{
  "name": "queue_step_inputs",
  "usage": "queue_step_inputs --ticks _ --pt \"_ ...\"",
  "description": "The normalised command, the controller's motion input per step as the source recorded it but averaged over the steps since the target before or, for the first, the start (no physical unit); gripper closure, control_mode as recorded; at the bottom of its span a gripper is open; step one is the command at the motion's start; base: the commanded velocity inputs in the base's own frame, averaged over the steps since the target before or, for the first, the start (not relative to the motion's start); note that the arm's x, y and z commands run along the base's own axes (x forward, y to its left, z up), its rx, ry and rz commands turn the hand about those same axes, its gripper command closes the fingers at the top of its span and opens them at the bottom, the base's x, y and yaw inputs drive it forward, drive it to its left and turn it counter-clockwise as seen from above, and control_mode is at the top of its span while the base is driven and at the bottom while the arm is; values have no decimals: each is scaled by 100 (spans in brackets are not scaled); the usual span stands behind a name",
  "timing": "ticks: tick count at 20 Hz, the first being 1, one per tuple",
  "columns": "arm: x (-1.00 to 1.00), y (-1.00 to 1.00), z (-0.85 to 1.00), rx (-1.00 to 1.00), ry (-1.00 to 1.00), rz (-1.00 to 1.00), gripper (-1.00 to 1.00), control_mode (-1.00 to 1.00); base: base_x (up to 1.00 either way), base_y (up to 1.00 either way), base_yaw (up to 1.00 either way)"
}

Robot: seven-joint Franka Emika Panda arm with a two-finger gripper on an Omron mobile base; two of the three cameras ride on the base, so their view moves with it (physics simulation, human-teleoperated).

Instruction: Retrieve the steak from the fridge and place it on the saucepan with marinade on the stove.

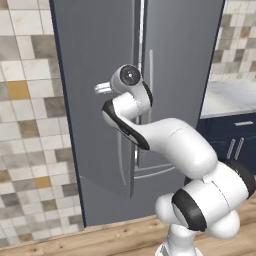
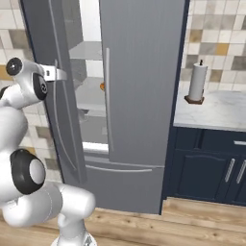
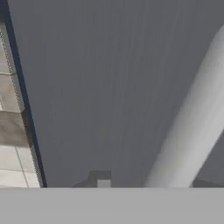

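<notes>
Honestly, I cannot tell whether my claw (image 3: 148, 183) grips the tall grey steel fridge's (image 2: 144, 72) long pale handle (image 3: 197, 127) at lower right, so pulling might slip off the part-open door.

Grey steel fridge (image 2: 139, 81), left door ajar, white interior

my gripper (image 3: 148, 183): fingertips either side of fridge handle (image 3: 197, 127) | fridge (image 3: 100, 87) door close ahead | tiled wall (image 3: 11, 131) at left
</notes>
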Motion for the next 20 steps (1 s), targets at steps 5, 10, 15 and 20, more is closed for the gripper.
queue_step_inputs --ticks 5,10,15,20 --pt "-34 100 0 -13 9 0 100 -100 0 0 0" --pt "-19 92 0 -10 2 0 100 -100 0 0 0" --pt "-6 68 0 -4 1 1 100 -100 0 0 0" --pt "0 23 0 0 3 1 -100 -100 0 0 0"
